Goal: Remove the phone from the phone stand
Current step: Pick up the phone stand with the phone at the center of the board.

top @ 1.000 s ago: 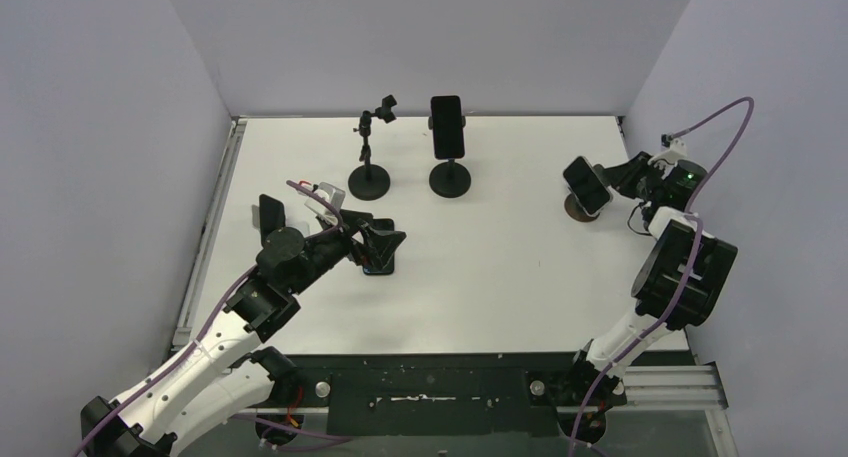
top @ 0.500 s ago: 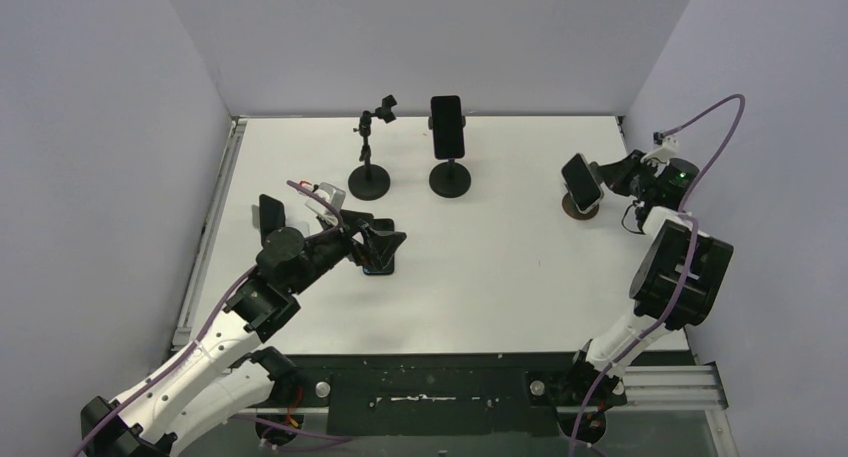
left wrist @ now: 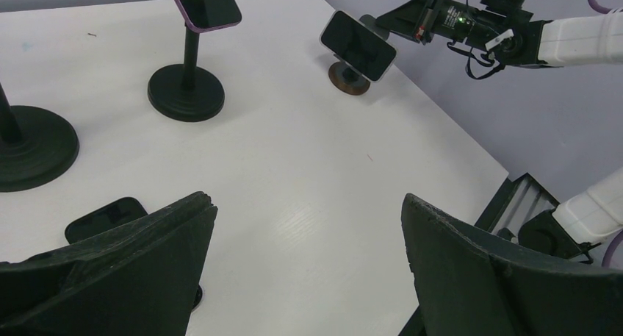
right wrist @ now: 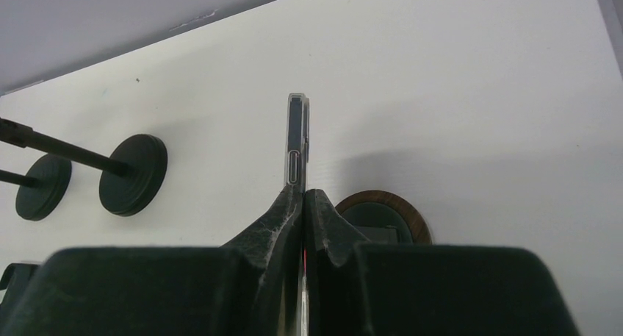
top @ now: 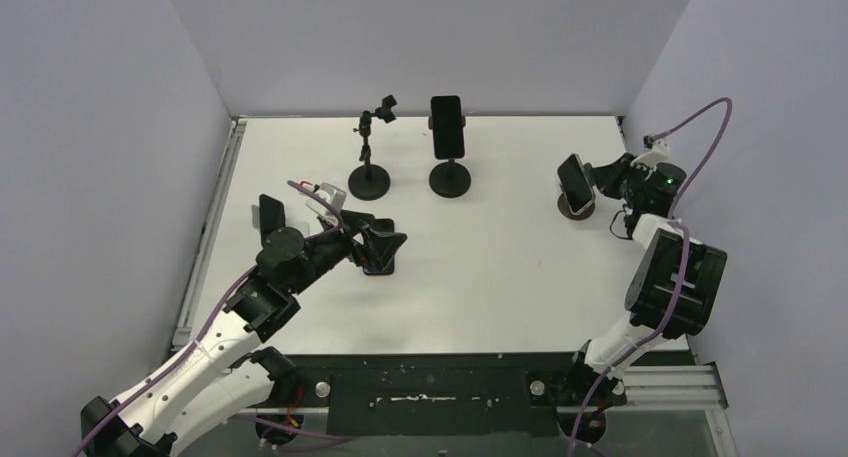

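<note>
Phone [top: 572,177] | edge-on just past right pincer [right wrist: 303,196] | above stand [right wrist: 386,220] | by table [top: 500,267] edge

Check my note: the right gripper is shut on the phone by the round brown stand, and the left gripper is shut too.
The left gripper is open, not shut: the left wrist view shows its jaws wide apart, holding nothing. The right gripper is shut, but not on the phone by the round brown stand.
</note>
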`<state>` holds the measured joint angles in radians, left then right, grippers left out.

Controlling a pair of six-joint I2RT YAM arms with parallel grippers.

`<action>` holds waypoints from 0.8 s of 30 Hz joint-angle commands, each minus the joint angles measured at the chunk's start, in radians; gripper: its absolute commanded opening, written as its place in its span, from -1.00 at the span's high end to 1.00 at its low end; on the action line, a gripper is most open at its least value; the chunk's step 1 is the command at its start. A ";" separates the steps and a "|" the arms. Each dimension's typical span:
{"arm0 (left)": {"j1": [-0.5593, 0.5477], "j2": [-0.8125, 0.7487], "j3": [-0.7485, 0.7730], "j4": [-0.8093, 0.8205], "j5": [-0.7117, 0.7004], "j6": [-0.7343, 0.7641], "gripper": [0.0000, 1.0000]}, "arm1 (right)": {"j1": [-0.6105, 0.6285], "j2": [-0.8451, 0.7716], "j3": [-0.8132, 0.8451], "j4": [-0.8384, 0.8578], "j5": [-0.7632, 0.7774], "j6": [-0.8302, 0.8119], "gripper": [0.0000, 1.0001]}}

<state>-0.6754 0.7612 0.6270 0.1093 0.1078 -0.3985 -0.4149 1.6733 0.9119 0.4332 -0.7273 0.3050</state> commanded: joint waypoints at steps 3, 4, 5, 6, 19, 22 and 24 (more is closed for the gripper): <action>-0.004 -0.011 -0.003 0.052 0.015 0.011 -0.93 | 0.002 -0.041 -0.047 -0.049 0.049 -0.029 1.00; -0.005 -0.011 -0.003 0.052 0.016 0.010 -0.94 | 0.002 -0.045 -0.052 -0.051 0.055 -0.029 0.96; -0.005 -0.011 -0.003 0.053 0.016 0.008 -0.94 | 0.001 -0.049 -0.054 -0.051 0.059 -0.028 0.87; -0.005 -0.011 -0.003 0.054 0.018 0.007 -0.94 | 0.000 -0.050 -0.054 -0.054 0.060 -0.027 0.80; -0.007 -0.012 -0.005 0.058 0.023 0.004 -0.94 | -0.021 -0.059 -0.053 -0.060 0.079 -0.006 0.15; -0.007 -0.011 -0.004 0.059 0.026 0.004 -0.94 | -0.039 -0.059 -0.064 -0.018 0.063 0.045 0.09; -0.007 -0.010 -0.004 0.059 0.026 0.004 -0.94 | -0.052 -0.057 -0.072 0.026 0.049 0.086 0.00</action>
<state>-0.6754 0.7612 0.6270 0.1101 0.1131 -0.3988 -0.4389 1.6451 0.8608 0.3550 -0.6601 0.3256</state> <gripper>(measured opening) 0.970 0.469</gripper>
